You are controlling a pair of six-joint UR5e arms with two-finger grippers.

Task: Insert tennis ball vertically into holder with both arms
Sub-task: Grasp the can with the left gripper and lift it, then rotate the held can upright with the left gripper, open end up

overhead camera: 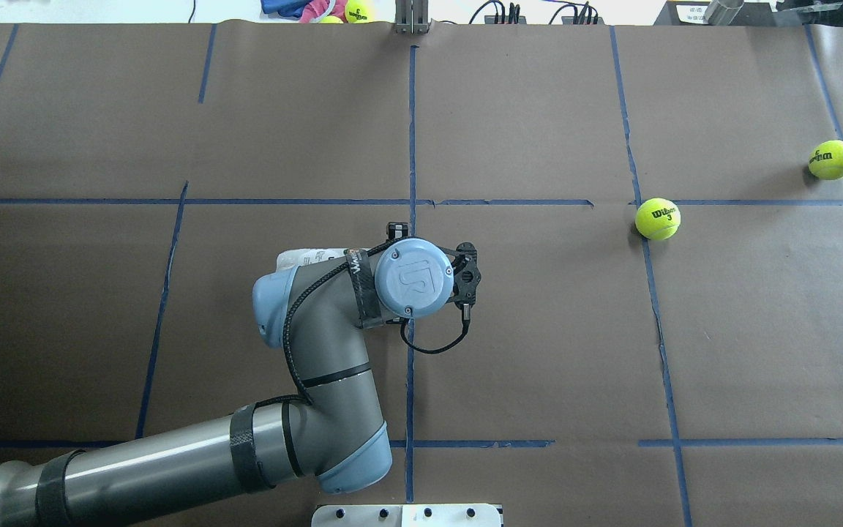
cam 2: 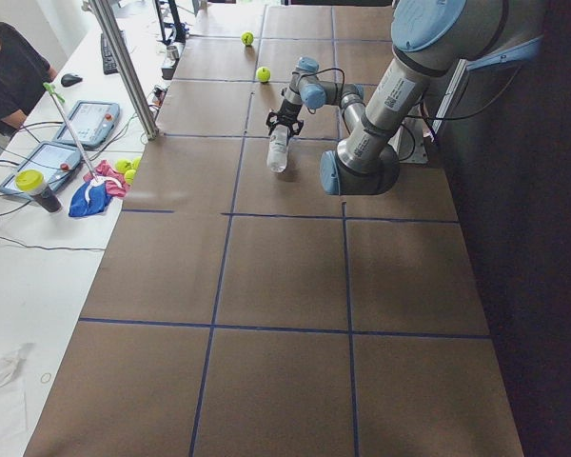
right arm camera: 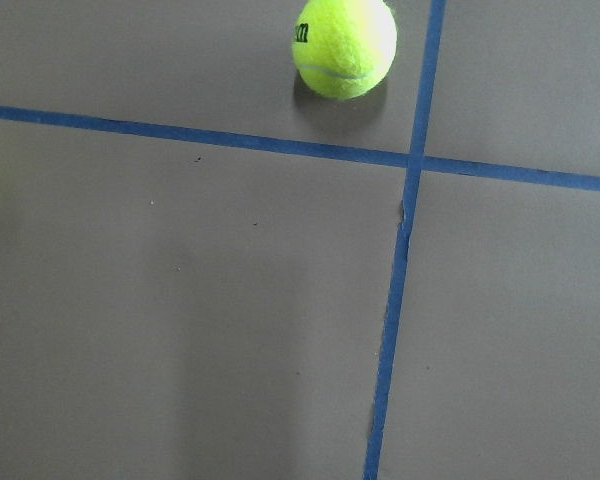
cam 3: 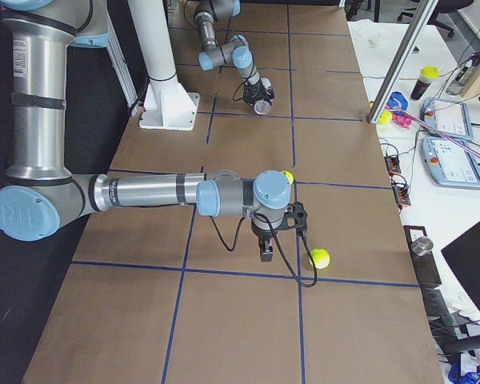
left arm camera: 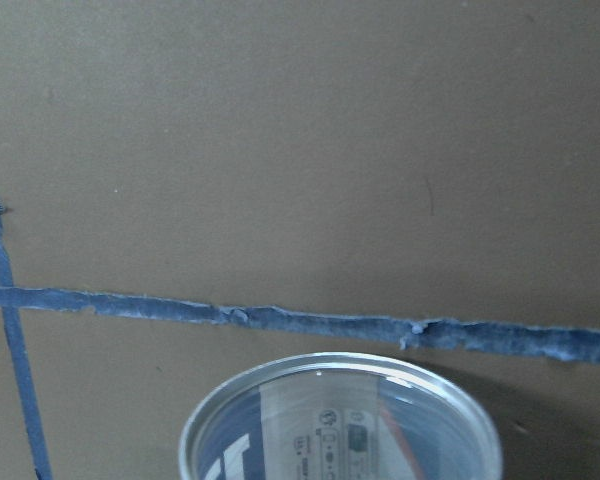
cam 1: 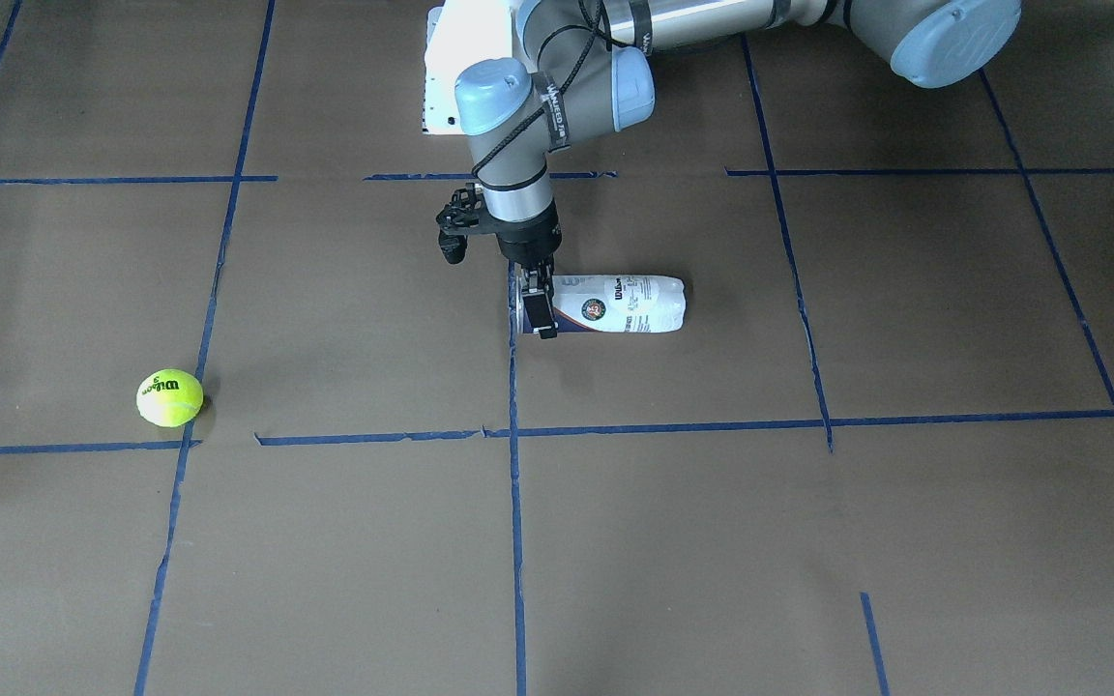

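A clear holder (cam 1: 630, 304) lies on its side near the middle of the brown table (cam 1: 808, 541), with its open mouth facing the robot's right. The left claw (cam 1: 536, 307) points down at a slant over that mouth end. Its fingers sit on the near and far sides of the rim, and it looks clenched on the holder.

The tennis ball (cam 1: 170, 397) rests on the table well apart, off to the right, and a second ball (overhead camera: 833, 159) sits farther right. The right claw (cam 3: 266, 246) points down over the table's right part; I cannot tell whether it is parted or closed.

The step in hand seems to be standing the holder upright. Doing it well means pivoting slowly about the closed base, gripping the slippery plastic firmly, and ending mouth up and steady.
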